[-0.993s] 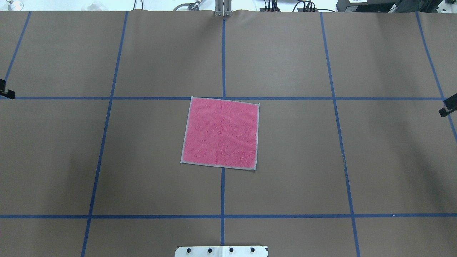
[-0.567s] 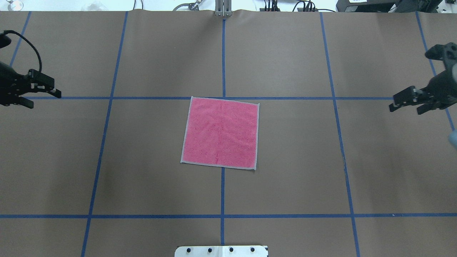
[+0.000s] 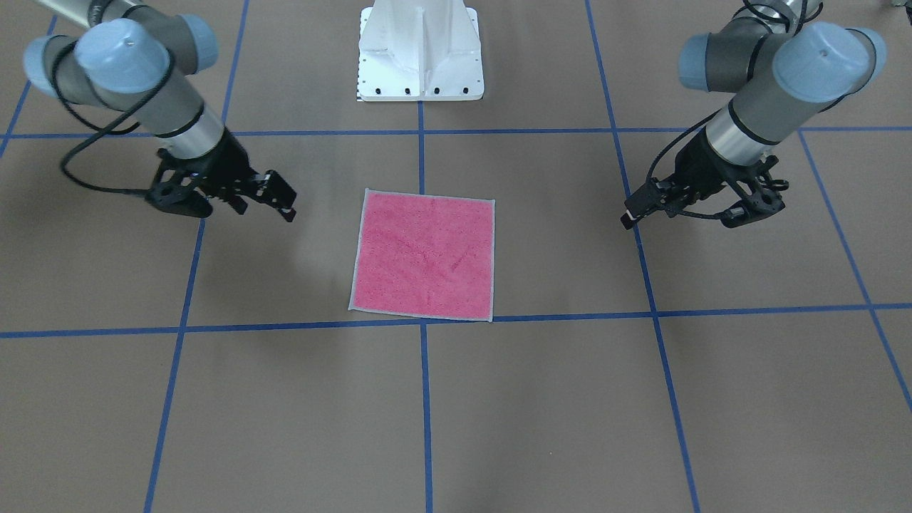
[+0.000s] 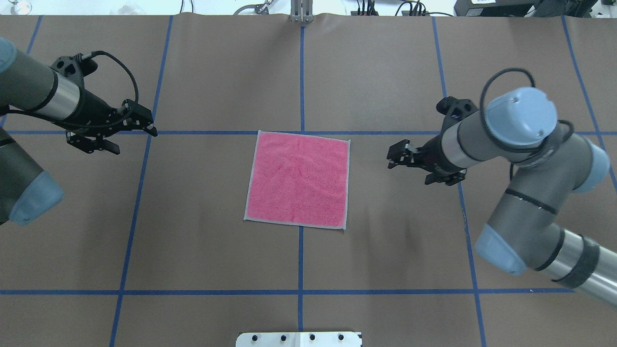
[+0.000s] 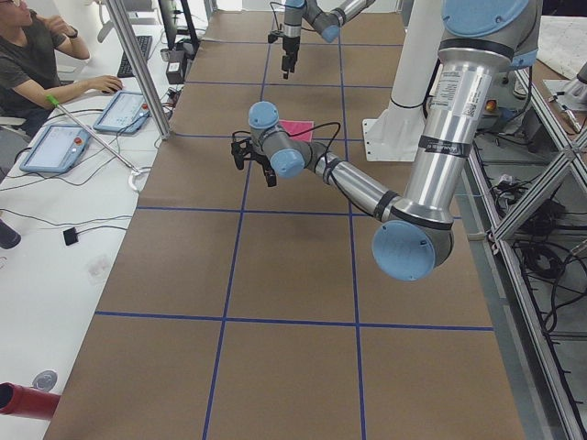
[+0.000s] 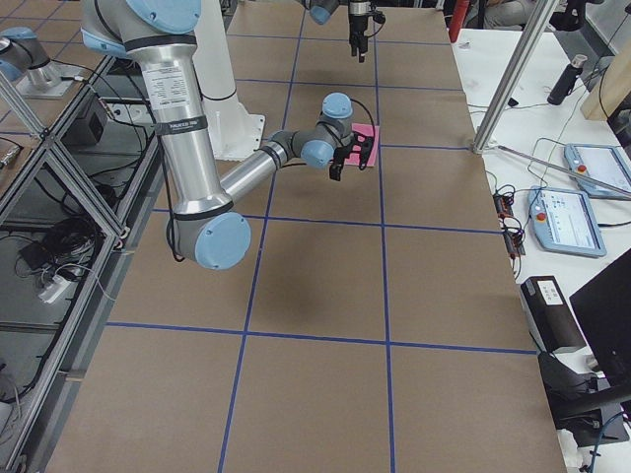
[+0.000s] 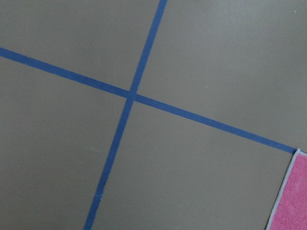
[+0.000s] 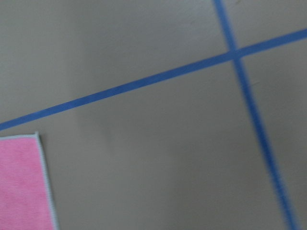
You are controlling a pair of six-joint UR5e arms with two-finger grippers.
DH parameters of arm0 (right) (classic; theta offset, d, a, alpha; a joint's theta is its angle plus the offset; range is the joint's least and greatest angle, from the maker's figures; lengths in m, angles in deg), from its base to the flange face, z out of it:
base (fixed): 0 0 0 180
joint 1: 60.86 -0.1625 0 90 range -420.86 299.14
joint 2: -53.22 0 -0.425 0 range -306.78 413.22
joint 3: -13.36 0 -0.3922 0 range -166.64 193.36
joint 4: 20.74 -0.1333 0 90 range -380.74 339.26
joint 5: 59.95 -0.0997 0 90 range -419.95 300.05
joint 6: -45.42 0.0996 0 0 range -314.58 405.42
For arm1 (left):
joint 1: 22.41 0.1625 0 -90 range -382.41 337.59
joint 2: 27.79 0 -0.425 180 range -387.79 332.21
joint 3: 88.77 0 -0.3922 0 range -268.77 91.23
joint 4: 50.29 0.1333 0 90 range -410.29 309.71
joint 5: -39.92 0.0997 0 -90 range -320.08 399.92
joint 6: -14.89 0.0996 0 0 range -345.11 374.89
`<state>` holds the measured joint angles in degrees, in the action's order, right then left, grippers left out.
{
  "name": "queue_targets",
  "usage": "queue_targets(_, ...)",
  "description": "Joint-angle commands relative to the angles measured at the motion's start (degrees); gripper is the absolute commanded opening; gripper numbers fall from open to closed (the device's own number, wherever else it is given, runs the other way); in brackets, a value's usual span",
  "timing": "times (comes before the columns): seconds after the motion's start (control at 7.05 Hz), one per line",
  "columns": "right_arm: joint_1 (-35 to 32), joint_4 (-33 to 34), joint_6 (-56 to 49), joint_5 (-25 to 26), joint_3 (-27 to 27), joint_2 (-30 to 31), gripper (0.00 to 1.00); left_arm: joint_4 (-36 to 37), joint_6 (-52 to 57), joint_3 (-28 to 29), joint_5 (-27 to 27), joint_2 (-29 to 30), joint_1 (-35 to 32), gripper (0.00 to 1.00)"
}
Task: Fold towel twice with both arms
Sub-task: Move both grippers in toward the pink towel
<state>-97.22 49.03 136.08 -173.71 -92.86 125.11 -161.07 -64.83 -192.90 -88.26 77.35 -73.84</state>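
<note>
Inward they come: a moment back only the black pincers peeked over the overhead view's edges, and now the left arm [image 4: 29,89] and the right arm [image 4: 530,207] have both swept out over the table [image 4: 385,250], while the towel [image 4: 298,179] hasn't budged. That table is covered in brown paper marked into big squares by blue tape lines [image 4: 301,72]. The arms reach in from opposite sides, elbows bent, wrists aimed toward the middle. Between them the towel lies flat and unfolded, pink face up with its light grey edge showing all round. It straddles the centre line, its far edge running along the cross line. The left gripper [image 4: 136,142] hangs over a tape crossing, well apart from the towel's left edge. Its fingers look spread, though the steep angle makes the gap hard to gauge. The right gripper [image 4: 409,173] is closer, near the towel's right edge by the far corner but not touching it, fingers parted too and holding nothing. Each wrist camera catches just one pink corner at the rim of its picture, the right one slightly blurred.
</note>
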Motion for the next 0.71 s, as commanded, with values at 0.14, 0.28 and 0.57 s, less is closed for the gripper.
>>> queue_targets(0.14,6.82,5.89,17.49,6.16,4.34,-10.78,0.99,0.21,-3.51,0.15,3.02,0.86,2.91,1.00)
queue_targets(0.28,9.01,5.90,19.80,7.57,4.71,-10.98,0.97,0.21,-3.86,0.24,3.03,0.86,2.92,1.00)
queue_targets(0.57,11.92,5.99,25.52,9.24,4.97,-10.81,0.93,0.12,-3.87,0.24,2.94,1.03,3.00,1.00)
